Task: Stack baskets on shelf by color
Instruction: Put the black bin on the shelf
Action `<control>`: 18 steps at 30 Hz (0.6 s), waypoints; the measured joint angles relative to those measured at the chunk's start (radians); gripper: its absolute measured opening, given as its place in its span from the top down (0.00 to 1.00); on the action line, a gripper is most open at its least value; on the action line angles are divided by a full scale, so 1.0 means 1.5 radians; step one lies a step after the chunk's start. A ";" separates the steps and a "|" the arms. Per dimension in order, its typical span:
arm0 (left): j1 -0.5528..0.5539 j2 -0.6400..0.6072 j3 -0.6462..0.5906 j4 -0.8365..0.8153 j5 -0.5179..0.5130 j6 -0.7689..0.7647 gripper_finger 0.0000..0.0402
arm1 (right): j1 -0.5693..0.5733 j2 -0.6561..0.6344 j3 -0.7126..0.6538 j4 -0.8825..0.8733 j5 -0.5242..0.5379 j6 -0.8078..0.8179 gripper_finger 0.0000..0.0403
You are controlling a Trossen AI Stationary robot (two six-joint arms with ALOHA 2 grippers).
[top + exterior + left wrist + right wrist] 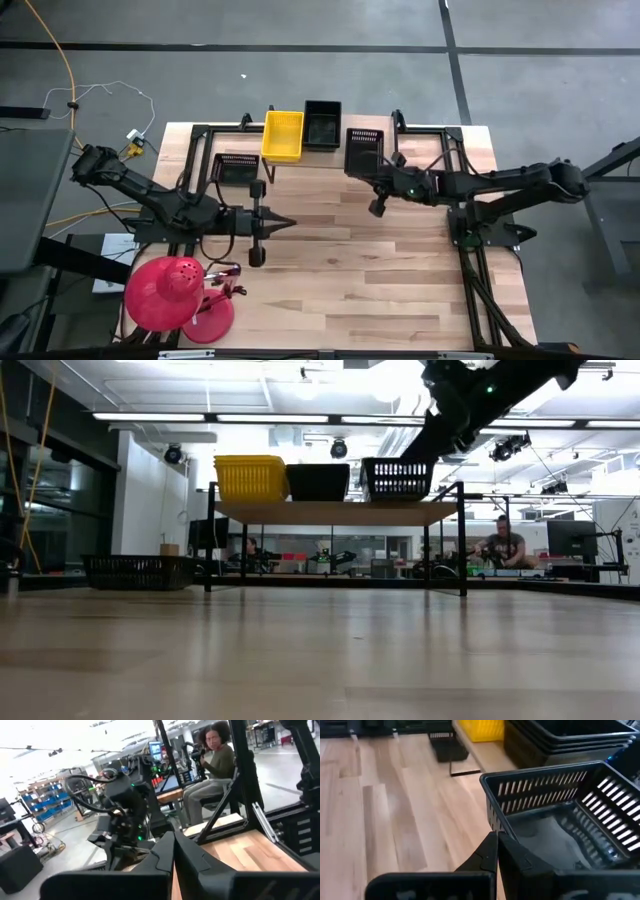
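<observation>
Baskets atop shelf (330, 512), red dome (162, 293) aside.

I see a tabletop (380, 270) of pale wood planks, smooth with a soft sheen. The shelf (330, 512) standing on it has a light wood board on thin black metal legs. On the shelf, the yellow baskets are bright glossy plastic; the black basket (560, 820) at the shelf's other end is duller plastic with slotted sides. Near the tabletop's corner, the red dome (163, 292) looks smooth and perforated.
</observation>
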 joint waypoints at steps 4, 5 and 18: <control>0.001 0.000 0.000 -0.004 -0.014 0.002 1.00 | -0.036 0.000 0.000 0.016 -0.019 -0.013 1.00; 0.001 0.000 0.000 -0.004 -0.015 0.006 1.00 | -0.046 0.000 0.000 0.018 -0.023 -0.015 1.00; 0.003 0.000 0.000 -0.005 -0.016 0.025 1.00 | -0.135 0.000 0.000 0.022 -0.071 -0.056 1.00</control>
